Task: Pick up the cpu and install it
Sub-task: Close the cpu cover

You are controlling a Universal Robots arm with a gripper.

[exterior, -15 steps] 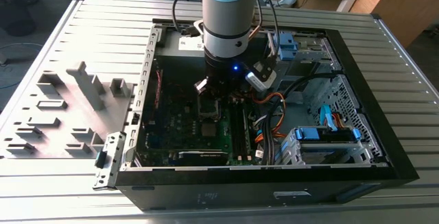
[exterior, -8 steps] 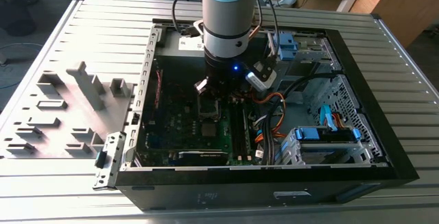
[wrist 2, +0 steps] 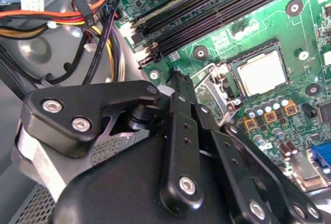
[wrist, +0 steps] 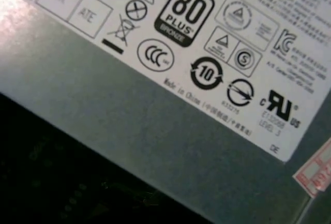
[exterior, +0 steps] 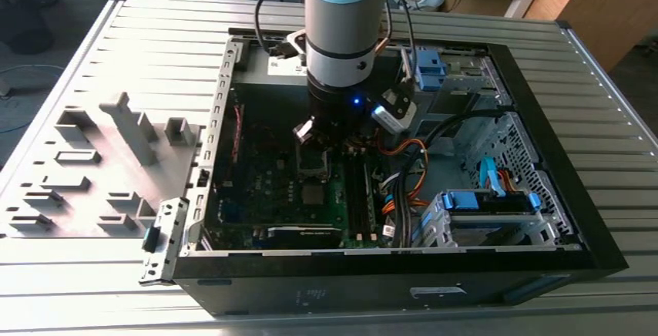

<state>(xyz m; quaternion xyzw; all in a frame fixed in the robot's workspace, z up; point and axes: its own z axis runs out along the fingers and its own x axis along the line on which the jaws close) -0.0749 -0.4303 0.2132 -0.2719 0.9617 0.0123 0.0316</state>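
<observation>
On the exterior view's left, a grey tray (exterior: 98,166) with slots sits on the surface (exterior: 92,290). In the middle is the open computer box (exterior: 391,274), and the arm reaches down into it. The tool (exterior: 313,145) hangs low over the green board (wrist 2: 269,22). The tool is pressed together. In the second wrist view the cpu (wrist 2: 261,73) lies in its square socket (wrist 2: 234,74), apart from the tool. Further left are wires (exterior: 401,197). I think the tool could knock the cpu crooked or catch a wire, because everything is packed so close.
</observation>
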